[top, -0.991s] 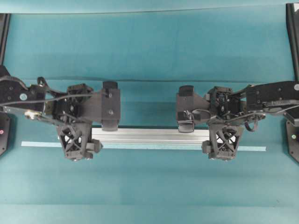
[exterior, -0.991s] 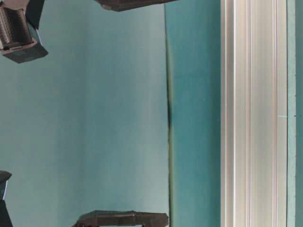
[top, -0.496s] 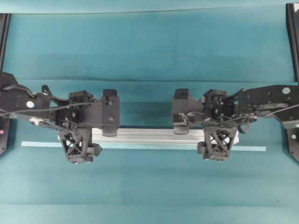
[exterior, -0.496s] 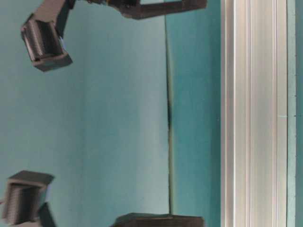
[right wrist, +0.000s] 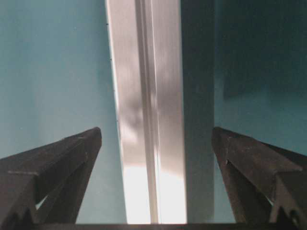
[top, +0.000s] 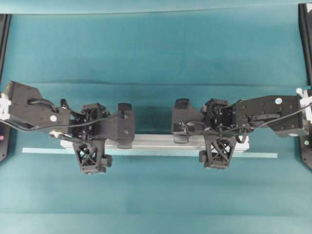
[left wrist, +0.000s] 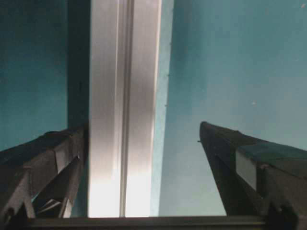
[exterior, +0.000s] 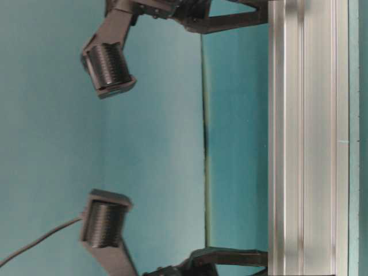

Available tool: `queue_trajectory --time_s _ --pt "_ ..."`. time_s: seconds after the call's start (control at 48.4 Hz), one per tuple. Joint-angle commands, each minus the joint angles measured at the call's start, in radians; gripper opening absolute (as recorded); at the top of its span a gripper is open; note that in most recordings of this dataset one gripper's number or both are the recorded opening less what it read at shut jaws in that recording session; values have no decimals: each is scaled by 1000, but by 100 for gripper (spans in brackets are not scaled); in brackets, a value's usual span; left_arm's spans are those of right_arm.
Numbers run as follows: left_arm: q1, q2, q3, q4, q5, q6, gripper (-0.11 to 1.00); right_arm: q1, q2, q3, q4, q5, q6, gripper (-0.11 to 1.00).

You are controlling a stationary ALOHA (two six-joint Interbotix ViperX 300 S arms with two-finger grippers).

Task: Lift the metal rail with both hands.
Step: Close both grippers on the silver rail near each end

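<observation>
The metal rail (top: 153, 141) lies flat on the teal table, running left to right. My left gripper (top: 91, 143) points down over its left part and my right gripper (top: 218, 142) over its right part. In the left wrist view the rail (left wrist: 123, 120) stands between the spread fingers of the left gripper (left wrist: 143, 127), and the left finger (left wrist: 62, 153) is against the rail's edge. In the right wrist view the right gripper (right wrist: 157, 129) straddles the rail (right wrist: 148, 120) with gaps on both sides. Both grippers are open.
A thin pale tape strip (top: 41, 150) runs along the table just in front of the rail and reaches past both its ends. Black arm bases stand at the left edge (top: 4, 141) and right edge (top: 307, 146). In the table-level view the rail (exterior: 307, 144) rests on the mat.
Both grippers have come down over the rail and shifted a little toward the middle. Their fingers now reach the rail in the table-level view. The rail has not moved.
</observation>
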Motion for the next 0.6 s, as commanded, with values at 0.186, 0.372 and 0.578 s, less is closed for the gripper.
queue_trajectory --time_s 0.186,0.372,0.578 --pt "8 29 -5 3 -54 5 99 0 15 31 0 -38 3 96" --pt "11 37 -6 3 -55 3 99 2 17 40 0 -51 5 96" --pt "12 37 0 3 -55 5 99 0 23 43 0 -66 8 96"
